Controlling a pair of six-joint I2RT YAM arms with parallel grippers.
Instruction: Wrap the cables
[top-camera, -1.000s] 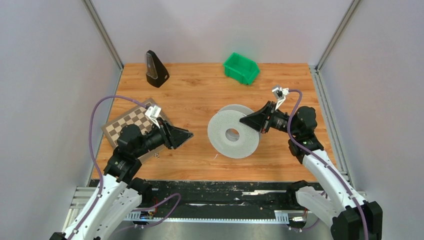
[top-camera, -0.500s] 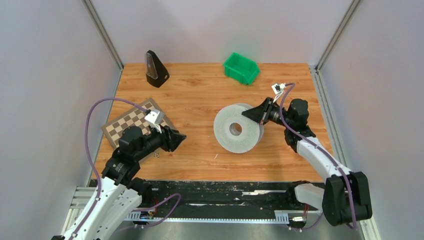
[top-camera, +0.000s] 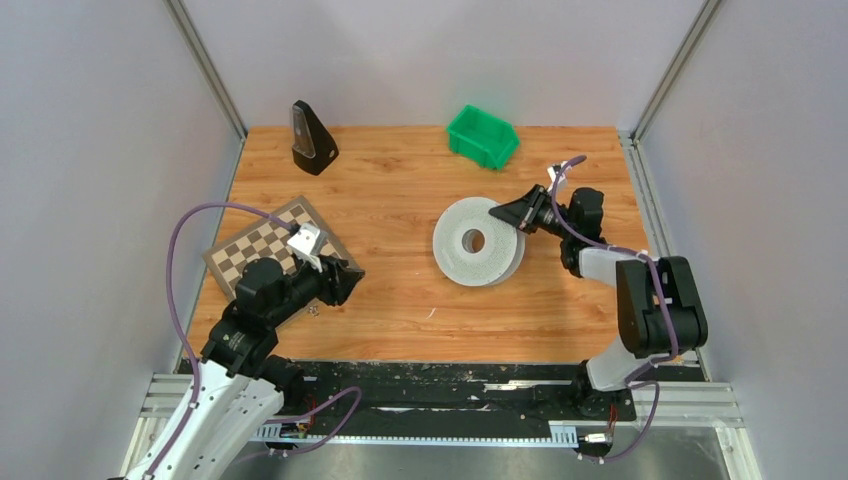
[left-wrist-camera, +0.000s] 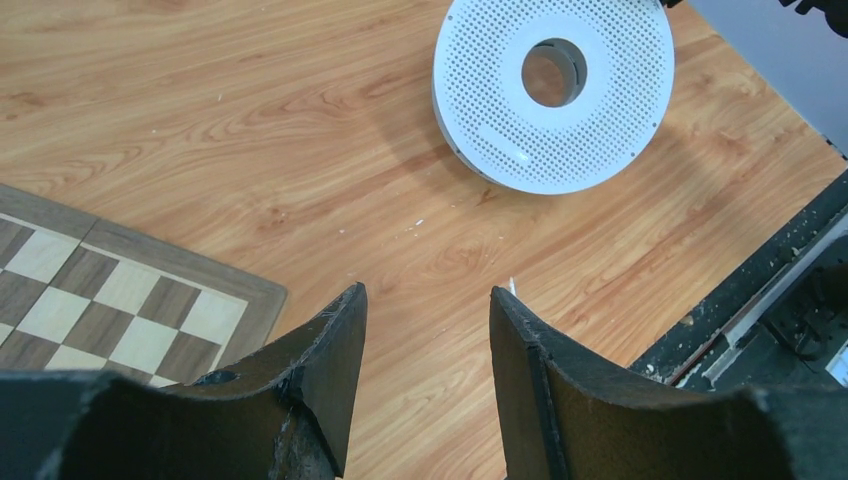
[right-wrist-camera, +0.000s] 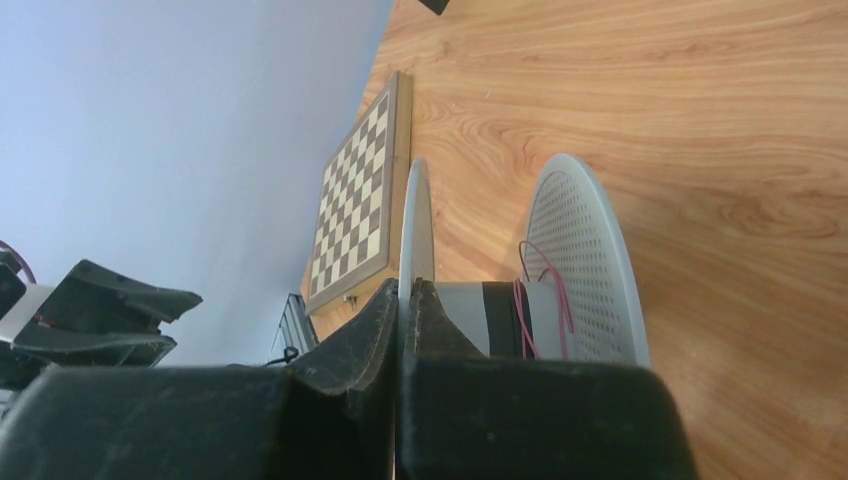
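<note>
A grey reel (top-camera: 455, 255) with two wide perforated discs and a centre hole lies near the table's middle right. My right gripper (top-camera: 503, 213) is shut on the rim of its upper disc (right-wrist-camera: 416, 220), at the reel's far-right edge. A thin pink strand, the cable (right-wrist-camera: 545, 300), loops round the grey core (right-wrist-camera: 500, 315) beside the other disc (right-wrist-camera: 590, 250). My left gripper (top-camera: 350, 280) is open and empty over the near edge of the chessboard, well left of the reel. The reel also shows in the left wrist view (left-wrist-camera: 600, 110), ahead of the open left gripper (left-wrist-camera: 428, 300).
A chessboard (top-camera: 250, 245) lies at the left, under my left arm. A black metronome (top-camera: 312, 138) stands at the back left. A green bin (top-camera: 483, 135) stands at the back centre. Metal frame rails run along the table's right and near edges.
My right gripper has drawn the reel back and to the right, and the reel sits lower. My left gripper has pulled back leftward, away from the reel.
</note>
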